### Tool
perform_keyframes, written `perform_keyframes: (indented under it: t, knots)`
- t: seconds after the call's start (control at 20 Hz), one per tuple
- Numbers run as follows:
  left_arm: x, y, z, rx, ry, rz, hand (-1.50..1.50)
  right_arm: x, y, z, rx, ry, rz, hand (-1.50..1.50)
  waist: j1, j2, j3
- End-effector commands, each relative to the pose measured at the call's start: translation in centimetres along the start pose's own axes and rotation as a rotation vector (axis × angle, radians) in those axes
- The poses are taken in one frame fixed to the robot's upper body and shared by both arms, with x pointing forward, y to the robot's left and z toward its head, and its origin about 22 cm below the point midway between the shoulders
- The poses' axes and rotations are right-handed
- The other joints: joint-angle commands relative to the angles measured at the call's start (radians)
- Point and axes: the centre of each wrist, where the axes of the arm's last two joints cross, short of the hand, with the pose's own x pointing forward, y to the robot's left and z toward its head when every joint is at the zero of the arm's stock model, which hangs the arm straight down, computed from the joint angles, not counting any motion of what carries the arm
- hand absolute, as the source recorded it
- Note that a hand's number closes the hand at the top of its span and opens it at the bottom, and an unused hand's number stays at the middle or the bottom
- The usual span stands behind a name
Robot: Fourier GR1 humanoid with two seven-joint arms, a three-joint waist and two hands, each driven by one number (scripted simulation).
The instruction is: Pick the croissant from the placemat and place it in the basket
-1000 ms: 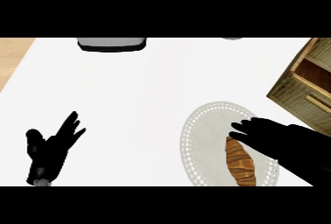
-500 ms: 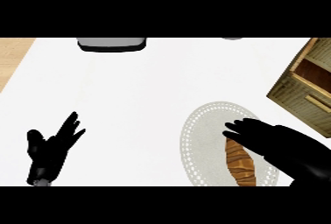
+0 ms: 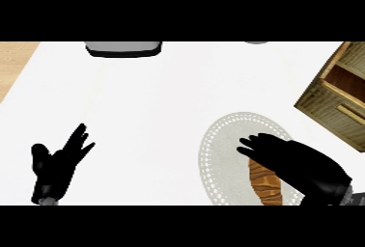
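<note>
A golden-brown croissant (image 3: 267,187) lies on a round white lace placemat (image 3: 222,144) at the lower right of the head view. My right hand (image 3: 296,161) hovers over the croissant's upper end with fingers curved downward, covering part of it; whether it touches is hidden. The wicker basket (image 3: 335,96) stands at the right edge, tilted in view, with its open inside showing. At the lower left my left hand (image 3: 61,161) rests open, fingers up, far from the placemat.
A grey and black appliance (image 3: 122,48) sits at the counter's far edge, upper left. A small grey object (image 3: 257,42) shows at the top edge. A wooden strip (image 3: 14,62) borders the white counter on the left.
My right hand has slid leftward and slightly down over the croissant, covering more of it. The left hand has not moved.
</note>
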Motion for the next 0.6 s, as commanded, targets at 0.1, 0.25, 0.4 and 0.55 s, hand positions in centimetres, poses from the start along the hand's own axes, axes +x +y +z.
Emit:
perform_keyframes:
  t: [0.1, 0.25, 0.4, 0.55]
  knots:
    - [-2.7, 0.3, -0.1, -0.022, 0.178, -0.006, 0.0, -0.5, 0.7, -0.6, 0.062, 0.048, 0.049, -1.5, -0.005, 0.014, -0.017]
    - [-3.2, -0.8, 1.0, -0.027, 0.18, 0.004, 0.0, -0.6, 3.3, -1.2, 0.085, 0.059, 0.061, -1.5, -0.002, 0.012, -0.016]
    - [-3.8, 0.2, 0.9, -0.007, 0.191, -0.023, 0.0, -0.2, 3.5, -2.3, 0.071, 0.055, 0.032, -1.5, 0.0, 0.013, -0.017]
    - [-3.2, 0.2, 0.4, -0.012, 0.178, -0.022, 0.0, -0.7, 4.5, -1.7, 0.062, 0.035, 0.053, -1.5, -0.007, 0.012, -0.016]
